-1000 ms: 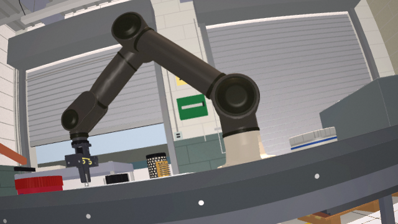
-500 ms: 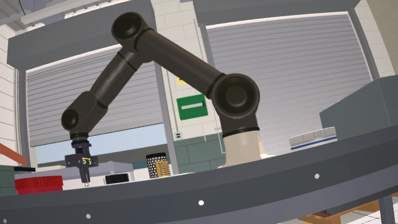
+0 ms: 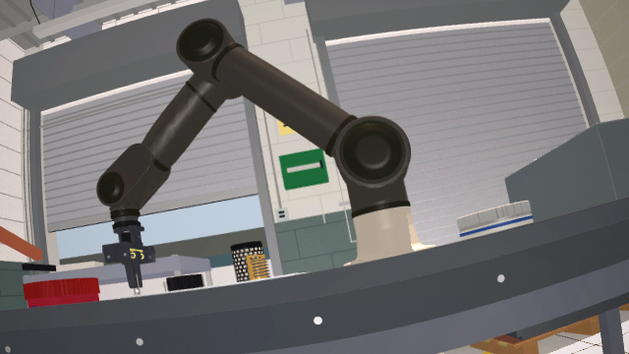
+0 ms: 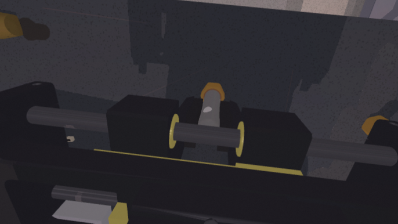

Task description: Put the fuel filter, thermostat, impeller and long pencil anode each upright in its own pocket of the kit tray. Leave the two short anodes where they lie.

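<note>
A grey pencil anode (image 4: pixel 210 108) with a brass hex head is between my gripper fingers, seen lengthwise from the wrist camera. Two more brass-headed anodes show at the edges, one far left (image 4: pixel 11 27) and one far right (image 4: pixel 372 124). From the side, a perforated fuel filter (image 3: pixel 249 261) stands upright, a black impeller (image 3: pixel 184 282) sits beside the grey kit tray (image 3: pixel 172 268), and a red round part (image 3: pixel 61 291) lies at the left. My gripper (image 3: pixel 135 290) is down at the bench and is closed around the grey pencil anode.
Behind the bench are roller shutters and a wall with a green sign (image 3: pixel 303 169). A grey box (image 3: pixel 575 169) and a white round tin (image 3: pixel 494 219) stand at the right. The bench's curved front rim hides the surface from the side.
</note>
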Robot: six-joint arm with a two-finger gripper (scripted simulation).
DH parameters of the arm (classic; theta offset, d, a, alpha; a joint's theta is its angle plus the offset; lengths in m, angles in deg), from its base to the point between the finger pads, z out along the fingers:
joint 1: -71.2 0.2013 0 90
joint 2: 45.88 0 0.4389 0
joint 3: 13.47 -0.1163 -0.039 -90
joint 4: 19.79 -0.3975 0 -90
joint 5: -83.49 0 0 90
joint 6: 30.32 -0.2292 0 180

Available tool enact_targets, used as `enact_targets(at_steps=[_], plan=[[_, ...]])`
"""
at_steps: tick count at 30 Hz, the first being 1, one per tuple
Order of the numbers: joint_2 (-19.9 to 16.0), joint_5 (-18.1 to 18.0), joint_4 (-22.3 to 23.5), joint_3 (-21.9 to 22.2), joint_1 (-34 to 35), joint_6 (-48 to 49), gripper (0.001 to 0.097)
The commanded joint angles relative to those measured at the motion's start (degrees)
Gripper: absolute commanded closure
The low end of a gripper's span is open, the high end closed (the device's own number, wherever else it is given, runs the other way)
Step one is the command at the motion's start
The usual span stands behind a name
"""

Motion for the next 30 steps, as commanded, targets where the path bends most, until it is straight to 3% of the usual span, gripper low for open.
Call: enact_targets(at_steps=[1, 30], plan=[[0.1, 0.1, 0.0, 0.1, 0.0, 0.0, 0.0906], [2.3, 3.0, 0.0, 0.9, 0.0, 0.0, 0.0906]])
